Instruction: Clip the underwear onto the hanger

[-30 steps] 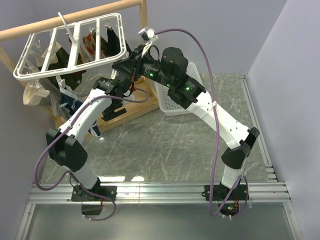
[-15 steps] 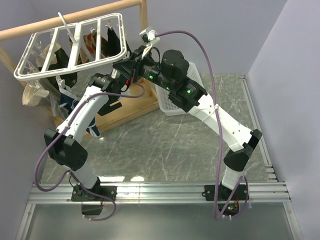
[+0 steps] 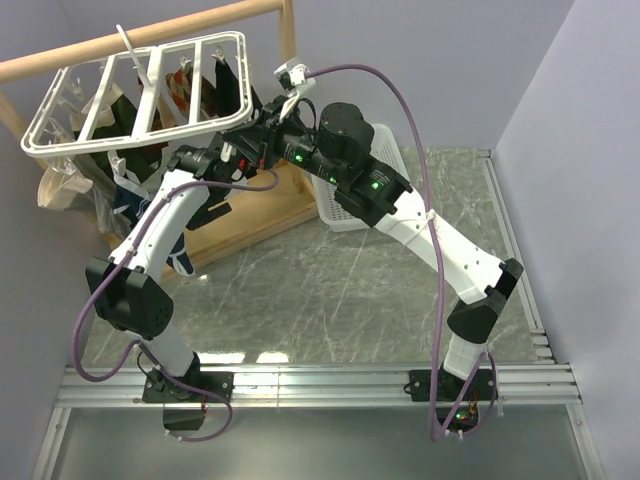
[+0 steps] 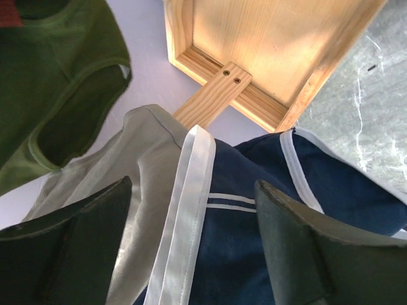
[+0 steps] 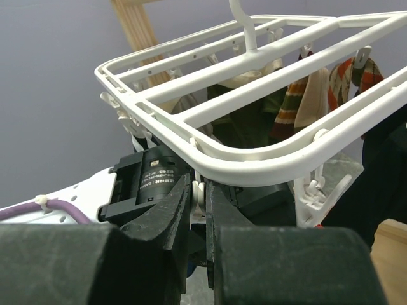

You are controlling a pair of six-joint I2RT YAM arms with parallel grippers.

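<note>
A clip [image 5: 199, 190] at four o'clock on the hanger [image 5: 254, 166] is pinched by the right gripper [image 5: 199, 210], likely for loading; the underwear [image 4: 248, 235] is straddled, fingers wide, by the left gripper [image 4: 191, 190].

White-black arms [image 3: 450, 250], purple cables [image 3: 350, 68], green lights [image 3: 375, 183]

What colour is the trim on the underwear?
White, against navy-blue fabric. The underwear shows best in the left wrist view.

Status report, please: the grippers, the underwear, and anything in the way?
Left gripper open, facing the underwear. Right gripper shut on a clip of the hanger. Grey garment hangs against the underwear.
</note>
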